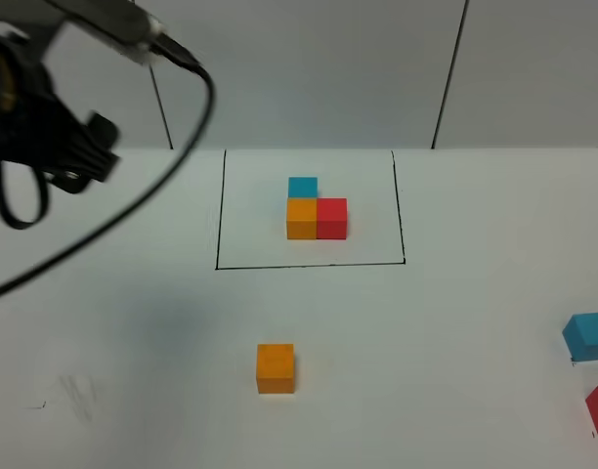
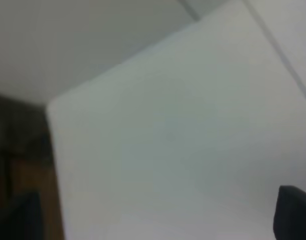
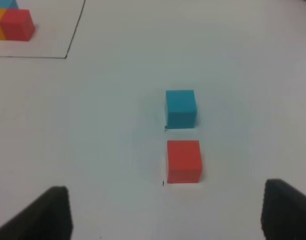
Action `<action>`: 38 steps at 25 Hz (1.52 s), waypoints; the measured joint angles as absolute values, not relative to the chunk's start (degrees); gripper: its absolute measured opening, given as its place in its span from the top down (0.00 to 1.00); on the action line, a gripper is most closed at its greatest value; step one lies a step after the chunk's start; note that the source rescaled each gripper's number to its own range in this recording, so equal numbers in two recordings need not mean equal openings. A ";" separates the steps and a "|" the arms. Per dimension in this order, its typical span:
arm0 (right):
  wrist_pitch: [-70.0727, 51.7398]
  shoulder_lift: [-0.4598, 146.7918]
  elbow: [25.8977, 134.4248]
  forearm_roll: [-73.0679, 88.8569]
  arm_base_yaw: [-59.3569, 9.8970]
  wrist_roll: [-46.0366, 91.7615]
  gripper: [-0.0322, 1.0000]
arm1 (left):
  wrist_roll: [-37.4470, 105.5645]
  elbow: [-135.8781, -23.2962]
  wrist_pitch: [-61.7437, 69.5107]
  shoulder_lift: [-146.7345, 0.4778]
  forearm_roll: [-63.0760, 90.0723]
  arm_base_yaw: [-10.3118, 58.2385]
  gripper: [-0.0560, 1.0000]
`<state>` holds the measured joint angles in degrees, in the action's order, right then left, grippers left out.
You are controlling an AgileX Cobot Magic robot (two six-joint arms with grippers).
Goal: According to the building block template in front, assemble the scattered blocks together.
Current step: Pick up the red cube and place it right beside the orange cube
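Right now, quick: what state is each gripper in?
Left gripper: looks open, holding nothing.
Right gripper: open, empty, short of the small matte red cube.

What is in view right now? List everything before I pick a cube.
template: 1, orange, red and blue cubes joined in an L, inside the frame
frame: 1, thin black outline, far middle of the table
orange cube: 1, orange, loose, in front of the frame
blue cube: 1, light blue, loose, right edge of the high view
red cube: 1, red, loose, just nearer than the blue cube, not touching it
table: 1, white
wall: grey panels, behind the table
cable: 1, black, on the left arm
left arm: black, raised, upper left
left gripper: looks open, empty
right gripper: open, empty, facing the red and blue cubes
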<state>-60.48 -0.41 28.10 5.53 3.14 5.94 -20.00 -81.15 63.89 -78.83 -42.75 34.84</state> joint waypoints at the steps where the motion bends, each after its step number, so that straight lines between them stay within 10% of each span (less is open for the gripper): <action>1: -60.48 -0.41 28.10 5.53 3.14 5.94 0.37 | -21.71 -81.15 66.76 -76.77 -44.69 34.17 0.03; 16: -60.48 -0.41 28.10 5.53 3.14 5.94 0.37 | -24.15 -72.11 68.54 -39.95 -35.60 27.89 0.32; 28: -60.48 -0.41 28.10 5.53 3.14 5.94 0.37 | -15.24 -48.65 63.29 -8.07 -11.47 26.58 0.34; 38: -60.48 -0.41 28.10 5.48 3.14 5.94 0.37 | -7.21 -42.80 60.81 0.30 -5.29 8.54 0.35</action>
<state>-60.48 -0.41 28.10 5.48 3.14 5.94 -7.21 -42.80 60.81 0.30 -5.29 8.54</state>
